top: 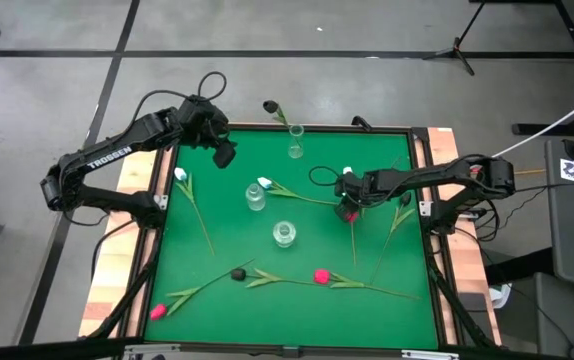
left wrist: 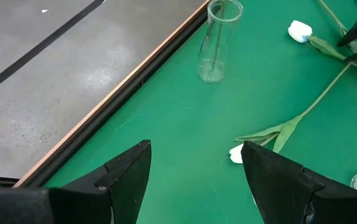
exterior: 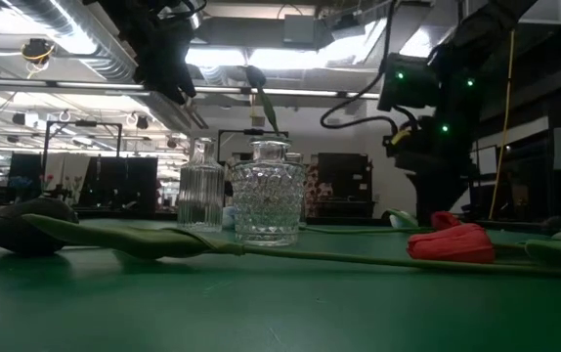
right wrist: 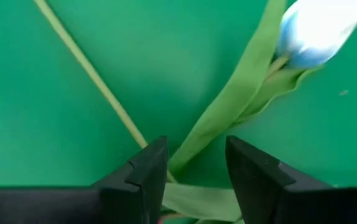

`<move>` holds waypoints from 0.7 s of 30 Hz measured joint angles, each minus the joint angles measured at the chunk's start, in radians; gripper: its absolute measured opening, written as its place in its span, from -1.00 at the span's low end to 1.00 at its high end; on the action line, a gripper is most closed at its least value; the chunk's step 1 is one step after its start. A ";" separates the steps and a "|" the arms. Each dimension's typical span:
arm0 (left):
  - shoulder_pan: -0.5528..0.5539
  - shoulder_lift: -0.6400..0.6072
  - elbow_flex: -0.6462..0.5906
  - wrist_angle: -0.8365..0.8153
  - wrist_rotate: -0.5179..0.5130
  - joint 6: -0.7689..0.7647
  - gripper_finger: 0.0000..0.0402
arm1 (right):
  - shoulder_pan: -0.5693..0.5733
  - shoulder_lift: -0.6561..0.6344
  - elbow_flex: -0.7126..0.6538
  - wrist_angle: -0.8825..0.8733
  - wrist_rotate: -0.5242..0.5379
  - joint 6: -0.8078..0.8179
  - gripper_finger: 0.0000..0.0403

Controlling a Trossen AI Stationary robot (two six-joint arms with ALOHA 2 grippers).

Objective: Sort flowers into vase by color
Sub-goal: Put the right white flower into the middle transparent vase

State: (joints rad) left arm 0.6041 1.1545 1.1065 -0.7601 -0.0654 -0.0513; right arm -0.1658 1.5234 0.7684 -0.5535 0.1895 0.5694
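Green felt covers a square table [top: 297, 300] with a wooden rim, seen from straight above. Two dark robot arms reach in, one from the left edge and one from the right.

Three clear glass vases stand near the middle. A tall narrow glass vase [top: 295, 142] at about twelve o'clock holds one black-headed tulip [top: 270, 105], whose head leans out past the far rim. A ribbed glass bottle vase [top: 256, 197] stands just left of centre. A short faceted glass jar [top: 285, 234] stands at the centre.

Artificial tulips with thin green stems lie flat on the felt. A white tulip [top: 180, 175] lies at about ten o'clock. A second white tulip [top: 264, 184] lies just beside the ribbed bottle, its stem running toward the right arm. A black tulip [top: 237, 273] and a pink-red tulip [top: 320, 276] lie toward six o'clock. Another pink-red tulip [top: 157, 312] lies at about seven o'clock, near the corner. A pink-red head [top: 351, 214] shows just below the right claw, with its stem trailing toward six o'clock.

The left gripper [top: 224, 155] hangs above the felt at about eleven o'clock. Its claw is released, fingers spread wide, gripping nothing.

The right gripper [top: 346, 187] is low over the felt at about two o'clock. In its wrist view its fingers [right wrist: 144, 171] are parted, with a green leaf and stem of the second white tulip running between them; whether they touch it cannot be told.
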 joint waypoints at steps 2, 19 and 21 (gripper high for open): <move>0.000 0.000 0.000 0.000 0.000 0.000 0.24 | 0.000 0.000 -0.024 0.034 -0.026 0.003 -0.34; 0.000 0.000 0.000 0.001 0.000 -0.002 0.24 | -0.011 0.001 0.032 0.184 -0.093 -0.093 -0.98; 0.000 0.000 0.000 0.001 0.000 -0.002 0.24 | -0.016 0.004 0.065 0.214 -0.071 -0.127 -0.99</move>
State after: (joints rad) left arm 0.6041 1.1545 1.1061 -0.7594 -0.0650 -0.0536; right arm -0.1817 1.5272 0.8335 -0.3395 0.1181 0.4419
